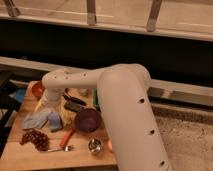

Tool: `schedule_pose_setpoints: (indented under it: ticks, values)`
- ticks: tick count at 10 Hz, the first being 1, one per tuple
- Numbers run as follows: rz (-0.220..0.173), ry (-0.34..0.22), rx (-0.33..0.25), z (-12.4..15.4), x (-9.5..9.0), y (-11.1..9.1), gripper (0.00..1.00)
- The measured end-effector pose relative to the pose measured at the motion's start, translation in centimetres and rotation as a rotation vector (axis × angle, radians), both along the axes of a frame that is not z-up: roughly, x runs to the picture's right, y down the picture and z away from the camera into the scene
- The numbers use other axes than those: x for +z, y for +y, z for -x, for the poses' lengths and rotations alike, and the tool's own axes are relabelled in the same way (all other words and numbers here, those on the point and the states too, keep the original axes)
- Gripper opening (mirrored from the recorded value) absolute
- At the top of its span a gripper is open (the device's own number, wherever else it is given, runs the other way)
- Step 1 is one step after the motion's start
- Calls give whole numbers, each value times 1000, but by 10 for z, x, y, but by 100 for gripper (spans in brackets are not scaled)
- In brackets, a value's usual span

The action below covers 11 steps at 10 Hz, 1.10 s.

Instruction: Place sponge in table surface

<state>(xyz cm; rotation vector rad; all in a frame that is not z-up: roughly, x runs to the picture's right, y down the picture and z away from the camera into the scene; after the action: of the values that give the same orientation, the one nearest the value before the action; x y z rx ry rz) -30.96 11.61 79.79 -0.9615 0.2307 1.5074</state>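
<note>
I read the tool [49,103] at the end of the white arm [120,100], lowered over the left half of the wooden counter [30,158], toward its far edge. The wrist housing covers it, so I cannot tell whether the tool is apart, together or clamped on anything. Just beside the tool, toward the near edge, a pale yellow block that I take for the sponge [66,114] lies on the counter. It sits between a crumpled blue cloth [38,120] on the left-edge side and a purple bowl [88,120] toward the middle. A black utensil [74,103] lies just beyond the sponge, under the arm. An orange bowl [37,89] stands near the far-left corner. A bunch of dark grapes [34,139] rests close to the left edge, nearer the front. A metal spoon [64,141] lies between the grapes and a small metal cup [95,146] near the near edge.
</note>
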Motion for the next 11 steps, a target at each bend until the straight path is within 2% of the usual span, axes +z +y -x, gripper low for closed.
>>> schedule_pose_setpoints:
  ticks: [5, 6, 11]
  values:
    - [22, 3, -1, 2, 8, 8, 74]
    - [53, 8, -1, 2, 17, 18, 74]
    - [106, 35, 16, -8, 34, 33, 74]
